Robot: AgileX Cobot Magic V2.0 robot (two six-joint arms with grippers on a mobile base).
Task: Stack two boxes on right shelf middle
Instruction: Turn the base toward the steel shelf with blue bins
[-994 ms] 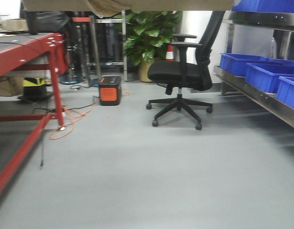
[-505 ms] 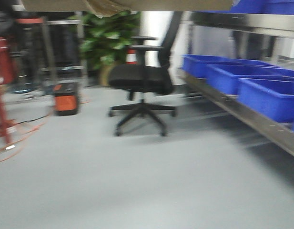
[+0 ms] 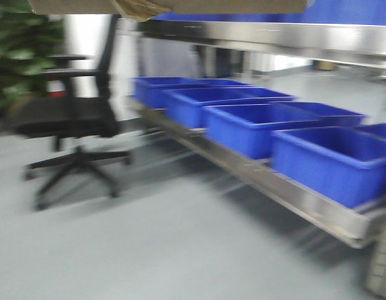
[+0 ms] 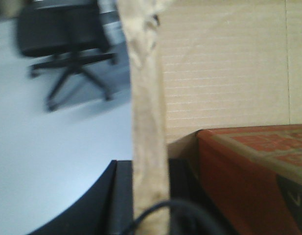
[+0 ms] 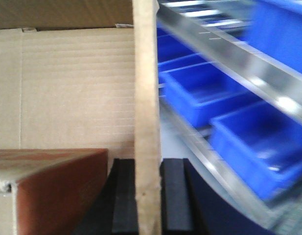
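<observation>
1. Since a second earlier the front view had swung to the right. The red-framed table and the orange unit on the floor had left the frame, and the office chair (image 3: 74,119) had passed from centre to far left, beside the plant (image 3: 20,56).
2. The right shelf (image 3: 274,34) now filled the centre and right of that view. Its bright front rail ran across the top, and a row of blue bins (image 3: 261,128) stood on the level below. Heavy blur suggested the base was turning.
3. The large box (image 3: 167,6) was held aloft between the arms, its lower edge crossing the top of the front view as before.
4. The left gripper (image 4: 150,196) was clamped on the box's left wall, with a black pad on each side of the cardboard edge.
5. The right gripper (image 5: 148,196) was clamped likewise on the right wall, with the shelf just beyond it.
6. A red-brown object (image 5: 48,186) lay low beside the box wall in both wrist views. Whether it was the thin box could not be told.
7. Judgement: the carry was midway. The shelf was coming square to the robot, and the box had not yet been placed. The middle level could not be seen well enough to judge its free space.
</observation>
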